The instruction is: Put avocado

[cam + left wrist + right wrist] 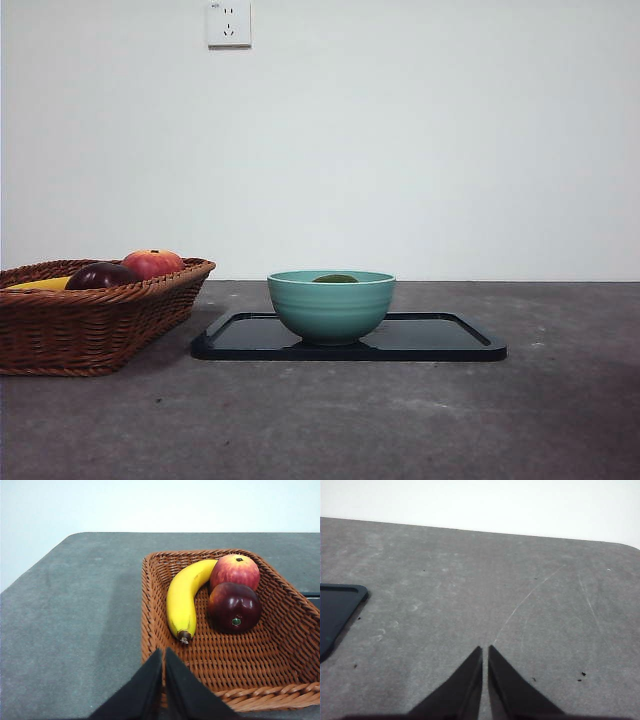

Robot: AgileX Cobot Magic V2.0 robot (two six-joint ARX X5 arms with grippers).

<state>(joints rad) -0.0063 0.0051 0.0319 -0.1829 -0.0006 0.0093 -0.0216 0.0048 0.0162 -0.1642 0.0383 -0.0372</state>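
The olive-green avocado (335, 279) lies inside the teal bowl (331, 310), only its top showing above the rim. The bowl stands on the black tray (450, 345) in the middle of the table. My left gripper (164, 652) is shut and empty, held above the near edge of the wicker basket (280, 605). My right gripper (485, 650) is shut and empty over bare grey table, to the side of the tray's corner (340, 605). Neither gripper shows in the front view.
The wicker basket (90, 320) at the left holds a yellow banana (182, 600), a red-orange apple (235, 570) and a dark purple round fruit (234, 607). A wall socket (228, 22) is on the white wall behind.
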